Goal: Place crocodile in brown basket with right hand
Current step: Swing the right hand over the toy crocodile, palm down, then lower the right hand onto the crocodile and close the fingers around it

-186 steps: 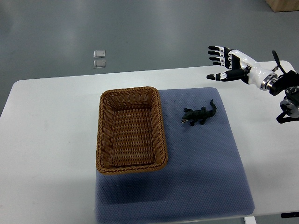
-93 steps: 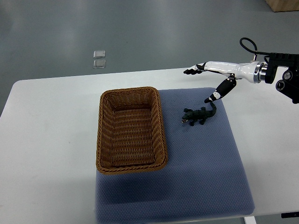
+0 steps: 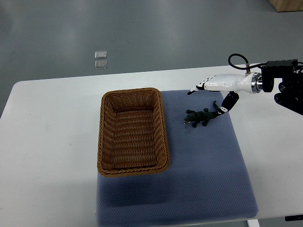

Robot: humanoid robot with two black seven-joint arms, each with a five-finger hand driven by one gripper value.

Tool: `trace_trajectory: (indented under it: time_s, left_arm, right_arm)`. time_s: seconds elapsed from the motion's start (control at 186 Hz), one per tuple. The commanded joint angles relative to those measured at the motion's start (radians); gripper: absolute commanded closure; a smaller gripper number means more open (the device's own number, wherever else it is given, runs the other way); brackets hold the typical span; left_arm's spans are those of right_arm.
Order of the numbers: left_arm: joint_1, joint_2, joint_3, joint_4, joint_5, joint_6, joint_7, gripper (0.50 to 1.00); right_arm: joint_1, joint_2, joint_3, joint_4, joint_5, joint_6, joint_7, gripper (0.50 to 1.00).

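Note:
A small dark green toy crocodile (image 3: 202, 117) lies on the blue mat (image 3: 199, 165), head toward the brown wicker basket (image 3: 133, 131) to its left. The basket holds nothing. My right hand (image 3: 208, 97) reaches in from the right edge and hovers just over the crocodile's tail end. Its fingers (image 3: 196, 89) stretch out toward the left above the toy, and the thumb (image 3: 226, 104) hangs down beside the tail. The hand is open and holds nothing. My left arm does not show.
The white table (image 3: 52, 127) carries the mat and the basket. Two small clear squares (image 3: 100, 60) lie on the grey floor beyond the table's far edge. A wooden box corner (image 3: 288, 4) shows at the top right.
My right hand has swung from palm-down, fingers spread, at the far right to a flat reach leftward, then dropped closer over the crocodile's tail. The crocodile and basket have not moved.

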Motion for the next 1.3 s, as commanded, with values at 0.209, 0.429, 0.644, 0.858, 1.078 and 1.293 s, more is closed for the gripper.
trace_trajectory:
  time_s: [0.209,0.429,0.644,0.858,1.078,1.293]
  left_arm:
    - [0.000,0.000,0.000,0.000,0.000,0.000,0.000,0.500]
    - [0.000,0.000,0.000,0.000,0.000,0.000,0.000,0.500]
    - [0.000,0.000,0.000,0.000,0.000,0.000,0.000,0.500]
    - [0.000,0.000,0.000,0.000,0.000,0.000,0.000,0.500]
    - [0.000,0.000,0.000,0.000,0.000,0.000,0.000,0.500]
    - [0.000,0.000,0.000,0.000,0.000,0.000,0.000,0.500]
  right_arm:
    - [0.017,0.023,-0.078,-0.001,-0.051,-0.095,0.000,0.583]
    - [0.019,0.043,-0.118,-0.002,-0.110,-0.139,0.000,0.587]
    - [0.017,0.054,-0.149,-0.004,-0.154,-0.182,0.000,0.587]
    - [0.017,0.062,-0.157,-0.002,-0.180,-0.220,0.000,0.591]
    - [0.014,0.066,-0.176,-0.004,-0.208,-0.259,0.000,0.597]
    - [0.013,0.078,-0.198,-0.004,-0.226,-0.277,0.000,0.611]
